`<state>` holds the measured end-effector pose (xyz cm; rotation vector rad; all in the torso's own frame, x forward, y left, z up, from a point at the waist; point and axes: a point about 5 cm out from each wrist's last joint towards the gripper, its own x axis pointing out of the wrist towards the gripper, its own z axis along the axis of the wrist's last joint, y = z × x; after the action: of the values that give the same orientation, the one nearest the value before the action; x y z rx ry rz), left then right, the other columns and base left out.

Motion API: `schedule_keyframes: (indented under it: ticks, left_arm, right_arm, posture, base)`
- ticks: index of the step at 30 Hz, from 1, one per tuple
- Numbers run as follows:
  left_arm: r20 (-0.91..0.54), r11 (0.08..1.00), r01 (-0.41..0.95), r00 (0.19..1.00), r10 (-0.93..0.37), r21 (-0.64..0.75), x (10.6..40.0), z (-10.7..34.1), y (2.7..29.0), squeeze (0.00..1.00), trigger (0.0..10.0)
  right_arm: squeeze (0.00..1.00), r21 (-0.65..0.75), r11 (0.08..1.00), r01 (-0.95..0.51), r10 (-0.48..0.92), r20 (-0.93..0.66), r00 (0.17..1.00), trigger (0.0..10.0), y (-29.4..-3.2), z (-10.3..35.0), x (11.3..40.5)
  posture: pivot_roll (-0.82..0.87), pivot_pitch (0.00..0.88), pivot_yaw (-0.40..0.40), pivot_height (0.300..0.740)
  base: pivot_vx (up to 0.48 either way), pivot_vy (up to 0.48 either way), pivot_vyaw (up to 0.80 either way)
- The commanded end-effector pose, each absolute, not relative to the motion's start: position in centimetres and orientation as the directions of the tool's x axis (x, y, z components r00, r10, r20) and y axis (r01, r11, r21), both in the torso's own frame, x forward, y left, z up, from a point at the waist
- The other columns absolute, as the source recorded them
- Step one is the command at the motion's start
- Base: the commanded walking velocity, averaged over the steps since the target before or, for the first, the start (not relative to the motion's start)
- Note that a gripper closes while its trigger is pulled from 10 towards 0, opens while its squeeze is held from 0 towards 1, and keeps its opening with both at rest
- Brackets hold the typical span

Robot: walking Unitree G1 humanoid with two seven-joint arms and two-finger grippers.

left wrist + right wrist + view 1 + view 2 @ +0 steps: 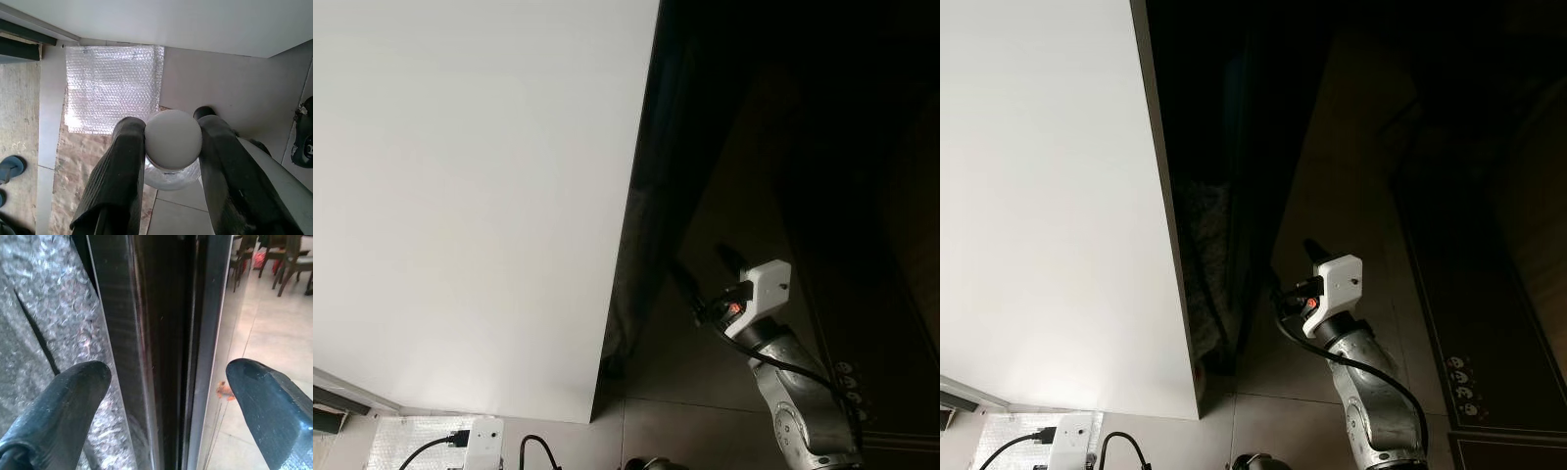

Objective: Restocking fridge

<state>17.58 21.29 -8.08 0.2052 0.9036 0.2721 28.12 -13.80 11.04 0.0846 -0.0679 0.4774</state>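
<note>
White panel (470,196): broad pale surface on the left, its edge meeting a dark gap.
Bubble wrap (112,85): sheet lying flat on the tiled floor (210,78) below the panel.
Left gripper (171,147): jaws narrowed onto a bottle; both black fingers (120,171) press its sides.
Bottle (172,139): held between the fingers, round white ribbed cap facing the wrist camera, clear body beneath.
Fridge door edge (161,333): dark vertical strip, glossy face reflecting chairs.
Right gripper (166,396): raised at the door edge, jaws wide, one finger either side; contact cannot be told.
</note>
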Motion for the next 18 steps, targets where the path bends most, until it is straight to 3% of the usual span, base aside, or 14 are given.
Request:
schedule_keyframes:
  ticks: [1,10,18]
  left_arm:
    - [-0.750,0.945,-0.152,0.577,0.323,0.290,16.9,-8.4,21.3,0.00,10.0]
    - [-0.749,0.947,-0.127,0.584,0.312,0.296,17.0,-8.2,21.9,0.00,10.0]
    - [-0.743,0.947,-0.122,0.594,0.310,0.298,17.3,-8.1,22.0,0.00,10.0]
  right_arm:
    - [1.00,0.084,0.887,-0.454,0.450,0.060,0.891,10.0,-14.2,10.6,28.2]
    - [1.00,0.051,0.889,-0.454,0.452,0.056,0.890,10.0,-14.1,11.0,29.3]
    - [1.00,0.035,0.838,-0.545,0.543,0.043,0.839,10.0,-13.1,11.4,30.5]
  posture:
    - [-0.15,0.156,-0.108,0.740]
    - [-0.16,0.147,-0.077,0.740]
    - [-0.14,0.145,-0.079,0.740]
  base:
    - [0.000,0.000,0.00]
    - [0.000,0.000,0.00]
    - [0.000,0.000,0.00]
